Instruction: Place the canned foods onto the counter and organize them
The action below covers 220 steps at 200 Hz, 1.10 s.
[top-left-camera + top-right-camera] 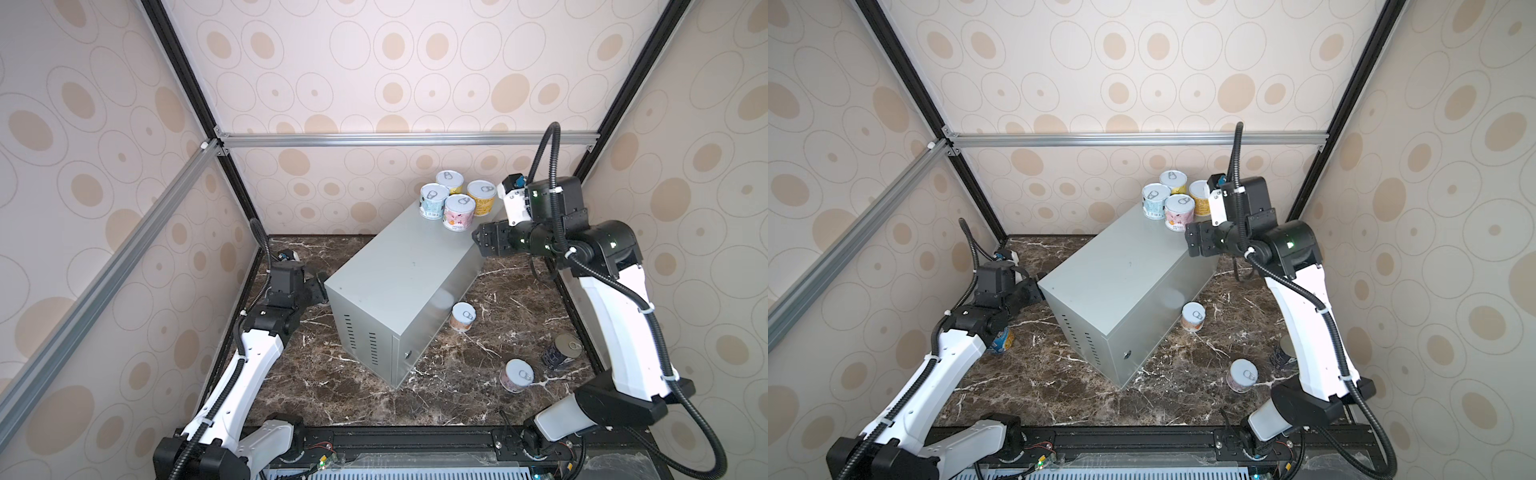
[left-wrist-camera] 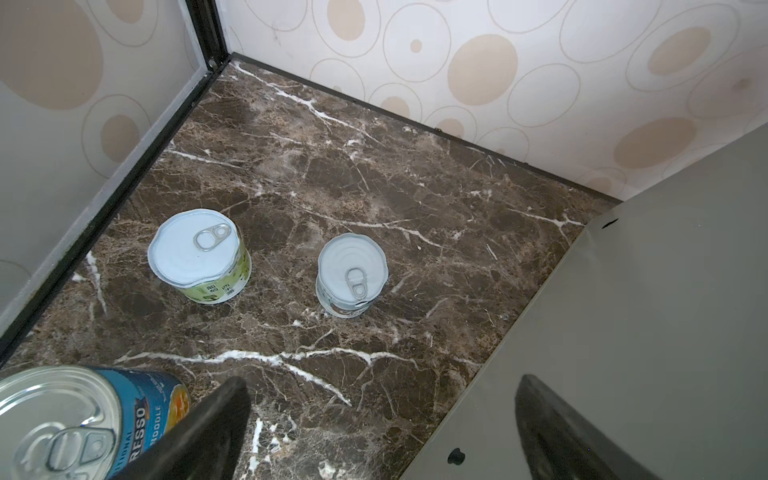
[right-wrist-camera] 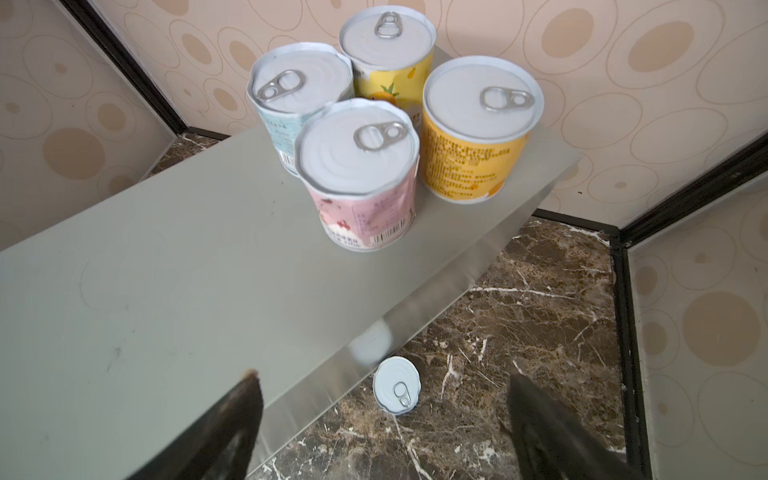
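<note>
- Your right claw (image 1: 478, 243) stands open and empty, right of centre in a top view, just beside the pink can (image 1: 459, 212); the placing step looks finished.
- That can and three more short cans (image 1: 449, 182) cluster on the upper end of the grey metal box (image 1: 399, 270).
- Your left claw (image 2: 380, 381) is open and empty, raised beside the box.
- Next, I judge: fetch the short can (image 1: 463, 316) from the marble tabletop (image 1: 457, 399), keep it upright, and set it by the cluster.
</note>
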{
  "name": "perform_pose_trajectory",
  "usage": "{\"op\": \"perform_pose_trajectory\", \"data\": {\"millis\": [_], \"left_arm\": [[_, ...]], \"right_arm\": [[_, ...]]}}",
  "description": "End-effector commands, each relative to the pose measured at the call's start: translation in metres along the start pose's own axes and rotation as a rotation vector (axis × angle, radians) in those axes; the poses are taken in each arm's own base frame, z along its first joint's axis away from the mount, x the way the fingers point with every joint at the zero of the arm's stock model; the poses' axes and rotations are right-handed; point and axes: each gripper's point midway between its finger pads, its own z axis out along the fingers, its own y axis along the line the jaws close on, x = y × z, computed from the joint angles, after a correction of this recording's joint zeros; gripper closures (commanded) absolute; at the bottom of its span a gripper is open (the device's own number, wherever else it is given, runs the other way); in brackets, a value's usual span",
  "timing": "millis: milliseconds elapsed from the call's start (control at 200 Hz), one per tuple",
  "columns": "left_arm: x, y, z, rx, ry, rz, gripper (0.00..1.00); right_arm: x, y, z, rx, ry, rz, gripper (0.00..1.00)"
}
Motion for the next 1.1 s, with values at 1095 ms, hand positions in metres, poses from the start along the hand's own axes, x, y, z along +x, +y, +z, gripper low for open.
{"op": "perform_pose_trajectory", "data": {"millis": [1095], "left_arm": [[0.028,-0.001,0.076,-0.050,0.174,0.036,0.01]], "right_arm": [[0.237,-0.002,0.057,-0.095,0.061,0.363,0.03]]}}
